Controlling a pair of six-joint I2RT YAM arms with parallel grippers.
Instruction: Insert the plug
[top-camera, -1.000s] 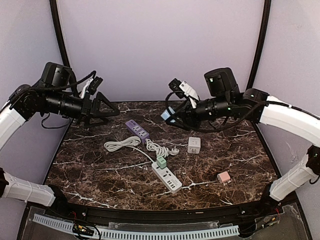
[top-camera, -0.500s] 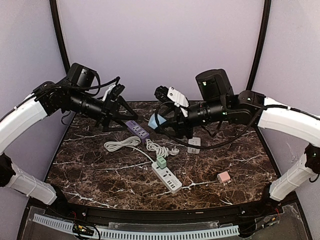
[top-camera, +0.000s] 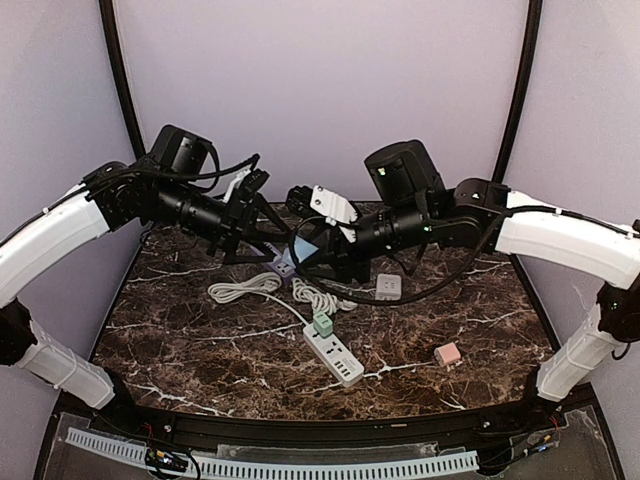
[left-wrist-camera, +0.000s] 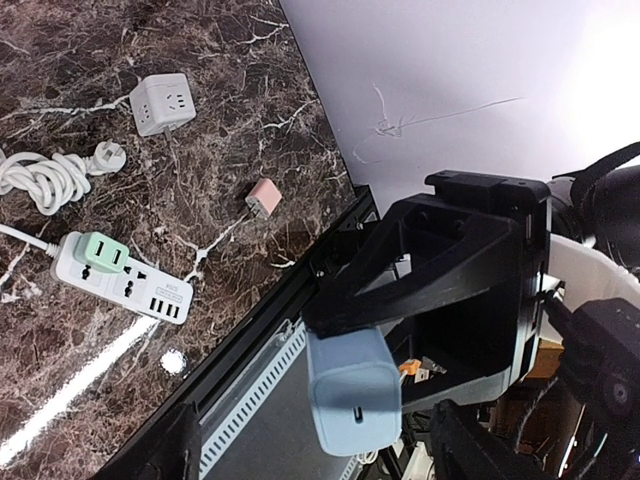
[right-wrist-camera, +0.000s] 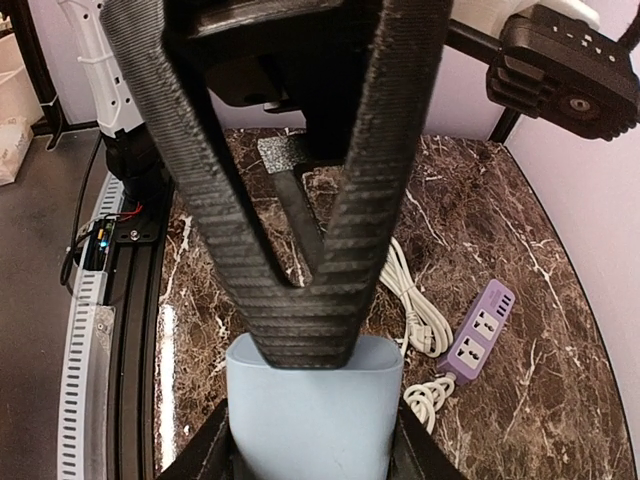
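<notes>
Blue plug (left-wrist-camera: 352, 390) clenched in right hand (right-wrist-camera: 305, 320), moved leftward; left hand (top-camera: 268, 232) spread, now close beside it

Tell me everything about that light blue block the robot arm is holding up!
The light blue block is a small boxy plug, smooth plastic by the look, with rounded corners and one tiny oval slot on one face. It is up in the air over the far part of the marble table, resting on nothing. The right end effector pinches its sides. No prongs show.
</notes>
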